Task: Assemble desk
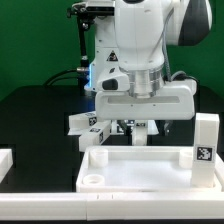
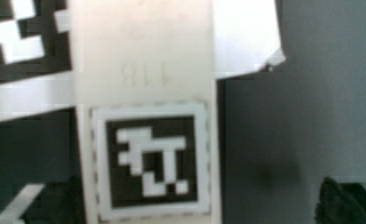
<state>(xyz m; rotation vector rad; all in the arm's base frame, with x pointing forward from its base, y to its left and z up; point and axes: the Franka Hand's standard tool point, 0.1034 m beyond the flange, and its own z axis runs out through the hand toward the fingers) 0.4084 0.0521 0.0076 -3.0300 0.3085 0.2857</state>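
A white robot arm (image 1: 140, 40) holds its end effector (image 1: 128, 128) with jaws spread wide, gripping nothing, above a lying leg (image 2: 153, 100) on the black desk (image 1: 40, 110), just behind the panel (image 1: 140, 168). The panel lies flat, rim up, its long axis running from the exterior view's left to its right. A standing leg (image 1: 206, 140) rises upright at the panel's near right corner. The wrist view shows the lying leg's length running crosswise to the gap between the fingertips (image 2: 354, 195).
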